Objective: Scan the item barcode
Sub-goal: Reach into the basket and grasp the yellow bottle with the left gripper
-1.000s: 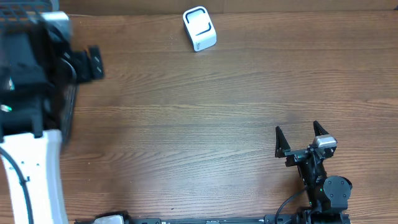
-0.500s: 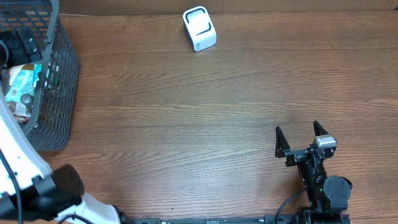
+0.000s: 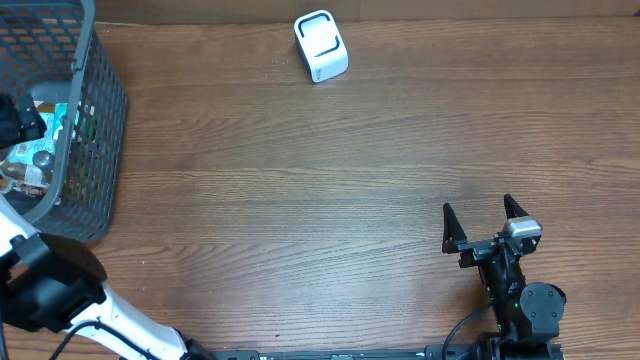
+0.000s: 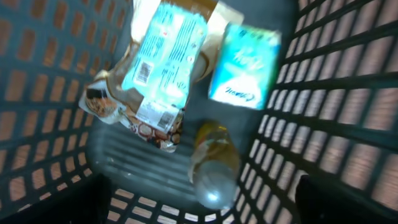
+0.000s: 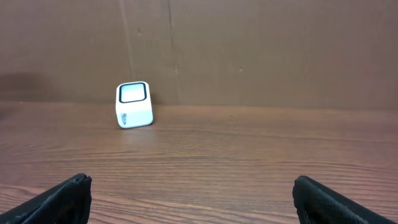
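Your left tool [image 4: 194, 204] hangs inside the dark mesh basket [image 3: 100, 110] at the far left edge of the counter [image 3: 300, 200]; its fingers [image 4: 314, 199] are spread wide toward the lower corners of the wrist view and grip nothing. Three goods lie on the basket floor below it; a crinkled snack packet [image 4: 158, 59] with a pale blue label lies face up and slanted; a teal pouch [image 4: 244, 65] lies just beside it on the right, though you cannot tell whether the two touch; a clear bottle [image 4: 214, 165] with a yellowish body lies on its side, nearest the tool. The packet bears a small dark printed block [image 4: 144, 71] that may be its barcode; the wrist view is too blurred for you to be sure. From overhead, your left arm [image 3: 60, 290] enters at the near left corner and reaches over the basket. The white scanner [image 3: 321, 46] stands at the far edge of the counter, well apart from the basket; its dark-rimmed window faces you. In the right wrist view it stands left of centre before a brown wall [image 5: 249, 50]. Your right tool [image 3: 478, 207] sits at the near right of the counter; its jaws are fully parted and empty, pointing toward the far edge.
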